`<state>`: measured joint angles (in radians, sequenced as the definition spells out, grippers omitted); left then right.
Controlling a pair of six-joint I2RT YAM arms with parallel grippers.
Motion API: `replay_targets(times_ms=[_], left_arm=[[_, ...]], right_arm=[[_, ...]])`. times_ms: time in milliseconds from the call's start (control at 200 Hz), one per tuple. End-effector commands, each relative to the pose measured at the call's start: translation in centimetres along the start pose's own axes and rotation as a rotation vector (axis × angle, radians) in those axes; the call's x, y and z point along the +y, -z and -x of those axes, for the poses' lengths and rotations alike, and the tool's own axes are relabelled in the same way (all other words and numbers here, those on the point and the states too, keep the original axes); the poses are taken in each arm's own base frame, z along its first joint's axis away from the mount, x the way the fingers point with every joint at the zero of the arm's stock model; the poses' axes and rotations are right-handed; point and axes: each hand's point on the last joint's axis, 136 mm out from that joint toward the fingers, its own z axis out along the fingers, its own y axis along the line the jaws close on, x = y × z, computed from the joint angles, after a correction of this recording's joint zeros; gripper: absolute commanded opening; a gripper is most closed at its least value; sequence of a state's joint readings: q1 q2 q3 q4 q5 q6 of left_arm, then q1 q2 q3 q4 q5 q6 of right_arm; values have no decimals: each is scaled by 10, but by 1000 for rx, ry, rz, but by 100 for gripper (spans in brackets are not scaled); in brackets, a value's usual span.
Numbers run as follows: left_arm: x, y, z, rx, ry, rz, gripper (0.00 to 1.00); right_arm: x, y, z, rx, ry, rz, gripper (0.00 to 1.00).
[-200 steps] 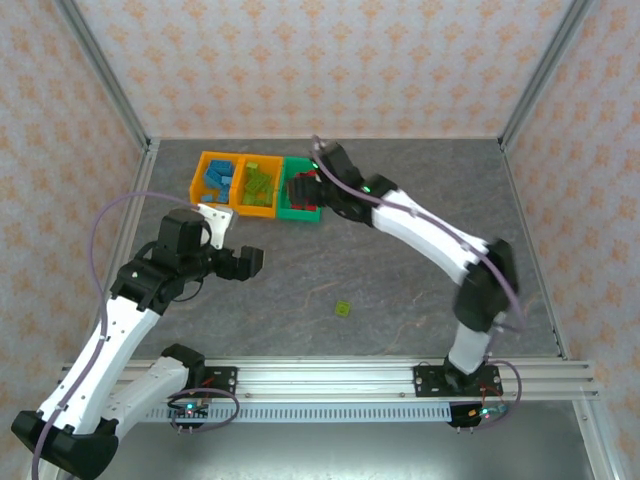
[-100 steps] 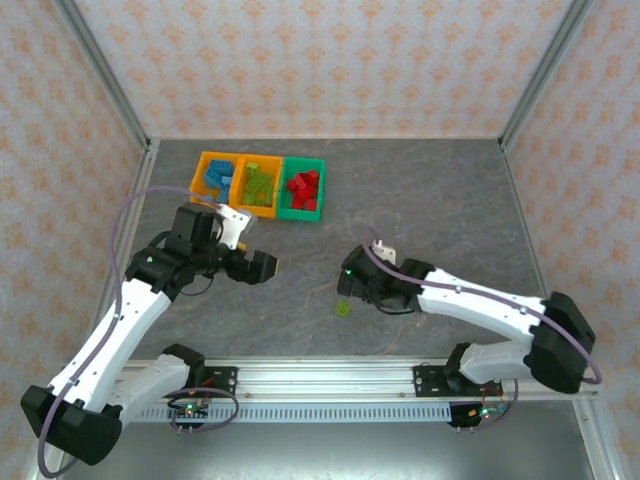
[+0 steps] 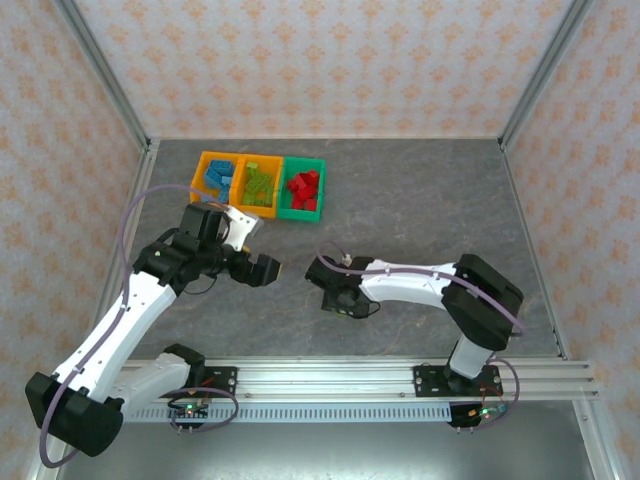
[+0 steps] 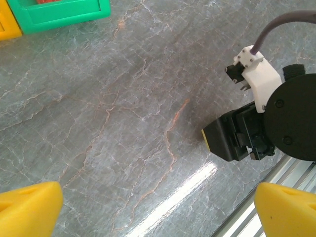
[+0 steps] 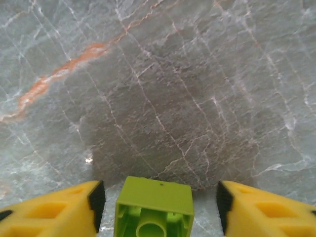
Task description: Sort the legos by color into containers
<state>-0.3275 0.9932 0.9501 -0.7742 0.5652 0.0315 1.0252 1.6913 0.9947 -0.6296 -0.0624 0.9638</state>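
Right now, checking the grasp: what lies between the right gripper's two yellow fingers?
A small lime-green plastic lego brick, gaps on both sides, in the right wrist view.

One lime lego (image 5: 154,207) lies, hollow underside showing, well apart from the containers (image 3: 300,215) holding colour-sorted legos (image 3: 303,186).

My left gripper (image 3: 262,270) hangs over the grey marbled table (image 3: 430,200) near the joined bins, blue bricks (image 3: 213,176) in one orange bin (image 3: 215,156), lime bricks (image 3: 259,184) in the next orange bin (image 3: 262,160), red bricks (image 3: 303,187) in the green bin (image 3: 305,161), and my right gripper (image 3: 342,303) sits low mid-table.
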Motion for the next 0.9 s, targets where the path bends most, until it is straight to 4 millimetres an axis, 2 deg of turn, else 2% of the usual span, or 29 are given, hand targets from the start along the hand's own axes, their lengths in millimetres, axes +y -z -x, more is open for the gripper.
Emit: replay_targets(times_ms=[0, 80, 210, 350, 510, 581, 651, 706, 896], left_arm=[[3, 2, -4, 20, -22, 32, 100], [9, 3, -4, 19, -18, 69, 100], [21, 11, 1, -18, -7, 153, 100], [39, 30, 11, -128, 13, 287, 100], [57, 51, 20, -257, 50, 415, 100], [67, 60, 23, -302, 77, 484, 100], [75, 67, 24, -336, 100, 539, 100], [81, 71, 24, -351, 115, 573, 100], [89, 79, 23, -371, 126, 631, 100]], right_arm=[[-6, 0, -3, -19, -33, -6, 49], [-4, 12, 7, -77, -50, 35, 37], [20, 39, 33, -206, -44, 169, 22], [67, 71, 75, -349, 32, 285, 21], [130, 91, 135, -407, 80, 419, 22], [158, 94, 161, -444, 120, 456, 22], [185, 90, 183, -457, 151, 484, 22], [200, 78, 200, -446, 148, 491, 23], [247, 64, 258, -518, 184, 514, 26]])
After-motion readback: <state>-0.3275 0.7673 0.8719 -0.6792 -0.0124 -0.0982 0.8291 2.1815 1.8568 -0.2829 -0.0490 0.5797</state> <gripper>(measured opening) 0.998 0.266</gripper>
